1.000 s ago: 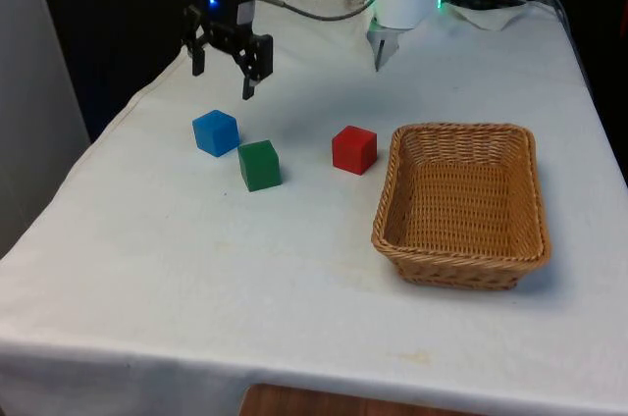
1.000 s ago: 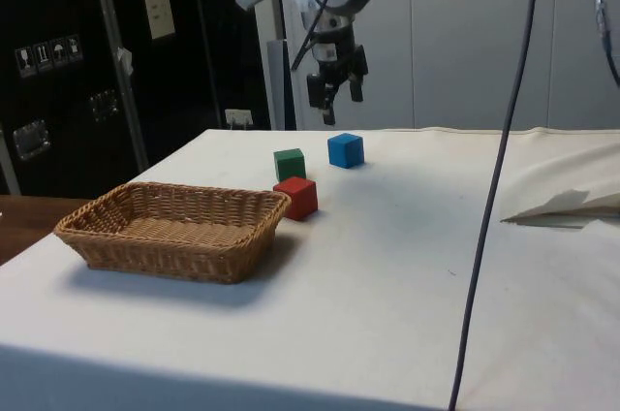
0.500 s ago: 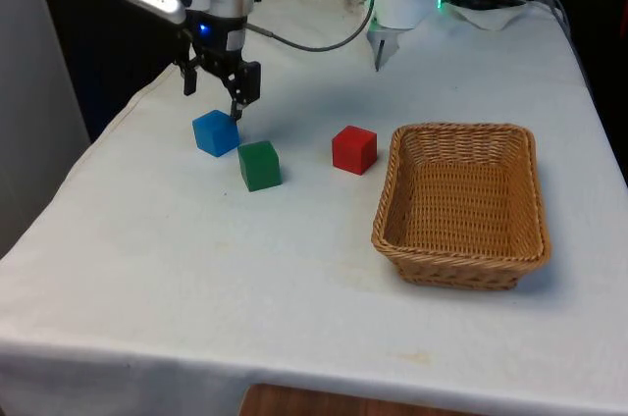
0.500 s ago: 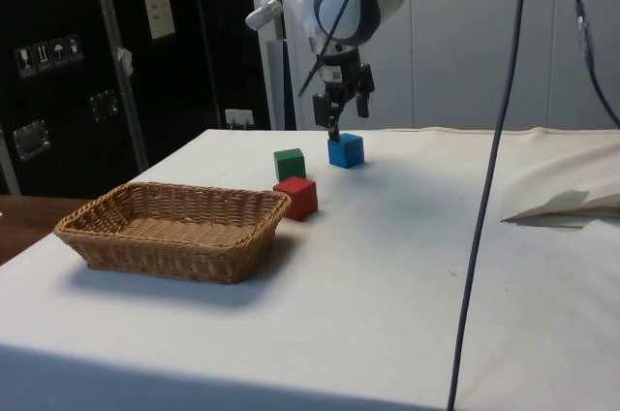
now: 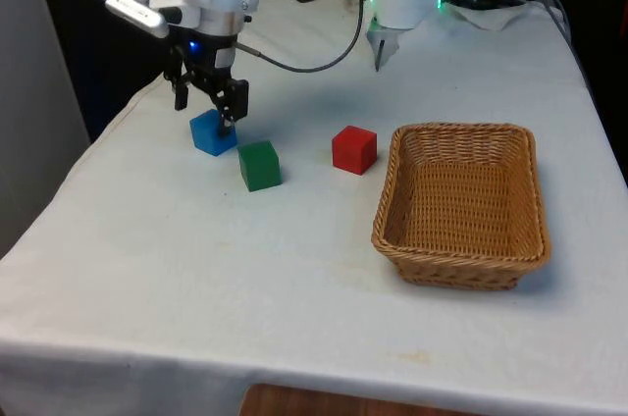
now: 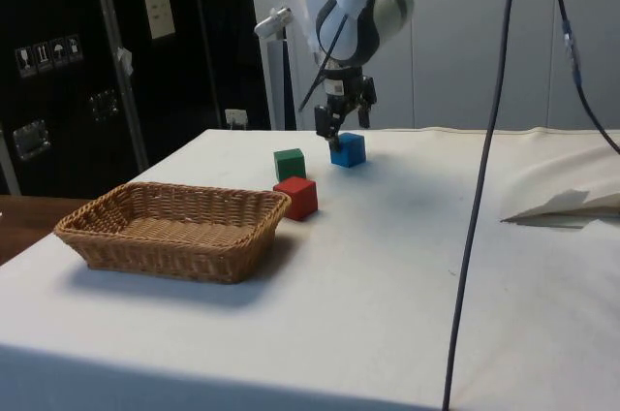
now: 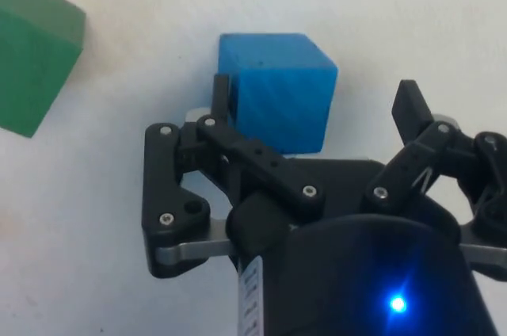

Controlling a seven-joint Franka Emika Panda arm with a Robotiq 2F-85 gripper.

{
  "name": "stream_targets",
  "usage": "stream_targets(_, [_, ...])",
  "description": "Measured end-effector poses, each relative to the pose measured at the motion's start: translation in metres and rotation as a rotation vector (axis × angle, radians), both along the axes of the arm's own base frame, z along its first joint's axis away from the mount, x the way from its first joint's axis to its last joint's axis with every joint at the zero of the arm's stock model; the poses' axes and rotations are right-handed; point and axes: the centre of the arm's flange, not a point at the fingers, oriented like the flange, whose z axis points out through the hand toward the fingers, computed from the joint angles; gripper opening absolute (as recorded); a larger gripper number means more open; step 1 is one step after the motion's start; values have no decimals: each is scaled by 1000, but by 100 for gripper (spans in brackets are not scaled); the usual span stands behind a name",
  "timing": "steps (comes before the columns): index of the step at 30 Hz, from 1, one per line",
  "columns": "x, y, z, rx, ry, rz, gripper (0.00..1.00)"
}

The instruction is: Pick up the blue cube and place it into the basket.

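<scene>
your gripper (image 5: 205, 112) hangs over the blue cube (image 5: 212, 133) with fingers spread apart to straddle it — the cube sits on the cloth beside the green cube (image 5: 259, 164), well apart from the basket (image 5: 395, 230).

The room is evenly and brightly lit from overhead, so the white cloth (image 5: 294, 269) reads pale and flat, with no hard glare on it. Shadows are soft: a faint grey patch lies under the basket (image 6: 174, 229) on its near side in the side view, and the blue cube (image 7: 277, 86) and green cube (image 7: 32, 51) throw dim, blurred-edged shadows on the cloth in the wrist view. The black curtains (image 5: 98, 43) and dark cabinets (image 6: 58, 62) stay deep and nearly without detail.
</scene>
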Motion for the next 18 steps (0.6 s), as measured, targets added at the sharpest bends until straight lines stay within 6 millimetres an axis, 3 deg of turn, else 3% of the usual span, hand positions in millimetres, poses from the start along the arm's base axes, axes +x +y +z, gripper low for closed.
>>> stream_targets(18, [2, 5, -12, 11, -35, -19, 100])
